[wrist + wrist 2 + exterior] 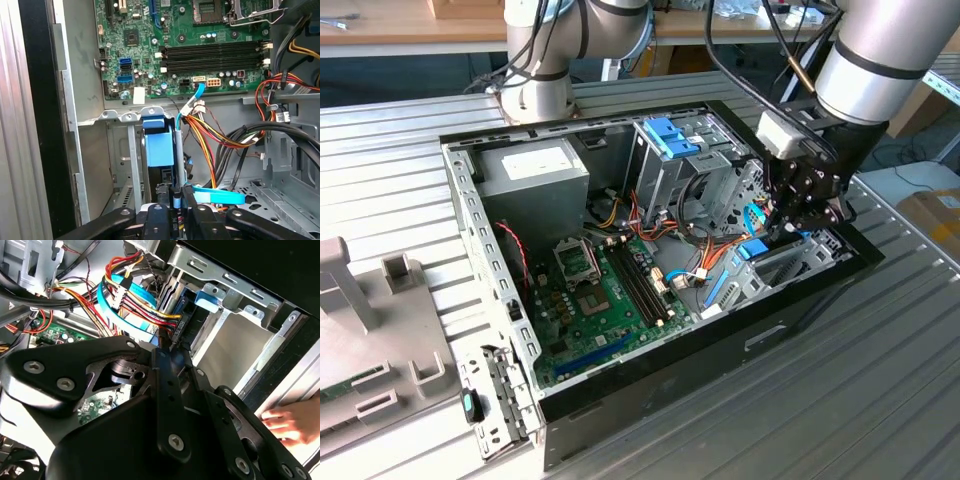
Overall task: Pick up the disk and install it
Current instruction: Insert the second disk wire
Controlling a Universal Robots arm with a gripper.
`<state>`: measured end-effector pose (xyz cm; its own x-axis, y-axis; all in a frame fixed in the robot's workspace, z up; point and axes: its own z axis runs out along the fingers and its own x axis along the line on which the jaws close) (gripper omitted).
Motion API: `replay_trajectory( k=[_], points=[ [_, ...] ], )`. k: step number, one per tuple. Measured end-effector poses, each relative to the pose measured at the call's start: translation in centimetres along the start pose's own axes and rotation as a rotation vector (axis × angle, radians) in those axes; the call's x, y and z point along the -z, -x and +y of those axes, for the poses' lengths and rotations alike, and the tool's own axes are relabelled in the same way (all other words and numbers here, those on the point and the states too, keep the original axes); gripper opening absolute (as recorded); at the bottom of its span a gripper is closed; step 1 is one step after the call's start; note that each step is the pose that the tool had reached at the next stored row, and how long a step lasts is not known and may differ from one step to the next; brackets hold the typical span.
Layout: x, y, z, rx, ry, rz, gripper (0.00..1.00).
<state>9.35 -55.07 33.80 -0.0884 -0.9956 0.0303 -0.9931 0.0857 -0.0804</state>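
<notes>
Disk (159, 145) with its light-blue rail is sitting upright in the slot of the case's lower metal bay, right beside the motherboard (175, 45) edge. Hand (176, 212) is hanging right over the disk's end, fingers looking closed around it, though I can't really tell. PC case (720, 350) is lying open on the ribbed desk (880, 400).

Cables (215, 135) & drive cage (695, 170) crowd gripper (790, 222); little room.
</notes>
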Motion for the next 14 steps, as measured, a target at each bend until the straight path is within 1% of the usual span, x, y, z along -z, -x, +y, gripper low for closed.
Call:
replay_trajectory(
  k=[1, 2, 3, 4, 7, 8, 9, 14],
  points=[
    [0.87, -0.02, -0.07, 0.0, 0.0, -0.0002, 0.24],
    [1.94, -0.06, -0.15, 0.0, 0.0, 0.0, 0.24],
    [2.79, -0.08, -0.22, 0.0, 0.0, -0.0001, 0.24],
    [3.13, -0.09, -0.25, 0.0, 0.0, 0.0, 0.24],
    [3.79, -0.11, -0.31, 0.0, -0.001, -0.0001, 0.24],
    [4.2, -0.12, -0.34, 0.0, -0.0015, -0.0002, 0.24],
    [4.33, -0.13, -0.35, 0.0, -0.0017, -0.0005, 0.24],
    [4.38, -0.13, -0.35, 0.0, -0.0017, -0.0003, 0.24]
  ],
)
